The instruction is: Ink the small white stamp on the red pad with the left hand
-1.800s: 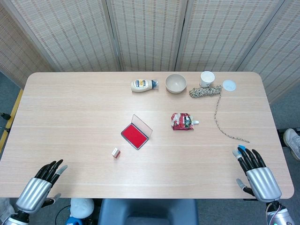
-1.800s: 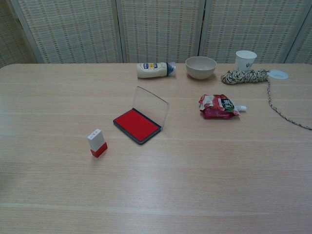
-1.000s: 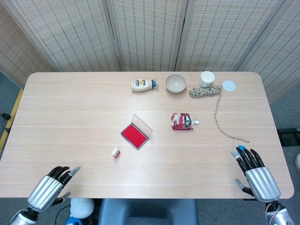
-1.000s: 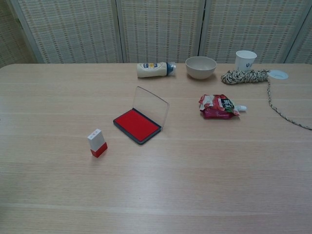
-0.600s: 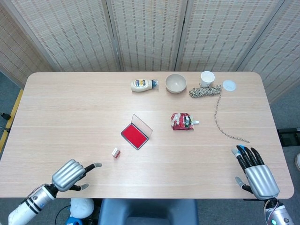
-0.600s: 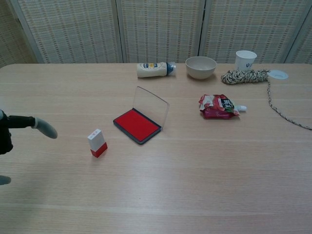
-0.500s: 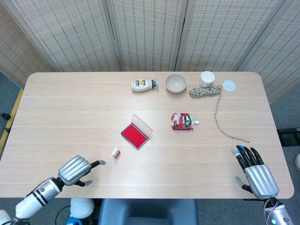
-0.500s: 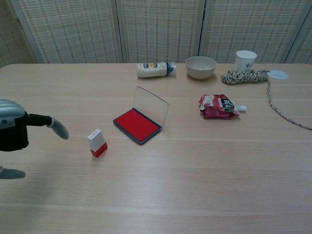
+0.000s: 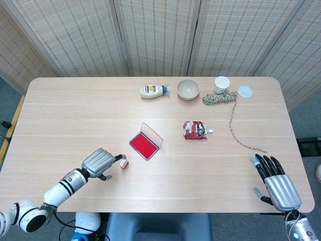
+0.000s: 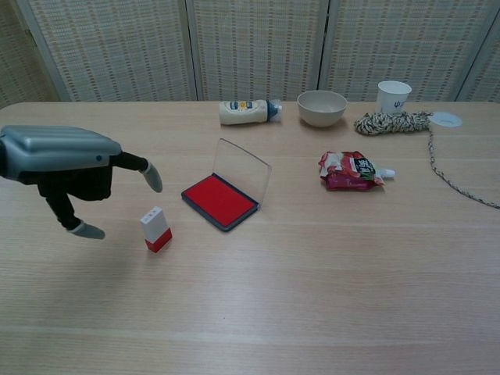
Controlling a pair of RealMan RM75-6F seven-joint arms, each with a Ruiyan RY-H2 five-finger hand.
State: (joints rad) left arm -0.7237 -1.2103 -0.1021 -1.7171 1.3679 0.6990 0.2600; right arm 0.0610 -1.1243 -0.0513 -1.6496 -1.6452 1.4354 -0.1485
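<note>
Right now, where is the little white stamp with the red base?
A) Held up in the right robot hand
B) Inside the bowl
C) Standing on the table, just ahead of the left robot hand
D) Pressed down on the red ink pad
C: the stamp stands on the table, untouched, beside the left robot hand, apart from the ink pad.

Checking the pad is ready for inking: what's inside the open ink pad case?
The ink pad case lies open, its clear lid tilted up at the back. Inside is only the flat red pad; nothing sits on it. The stamp stands beside it, apart.
</note>
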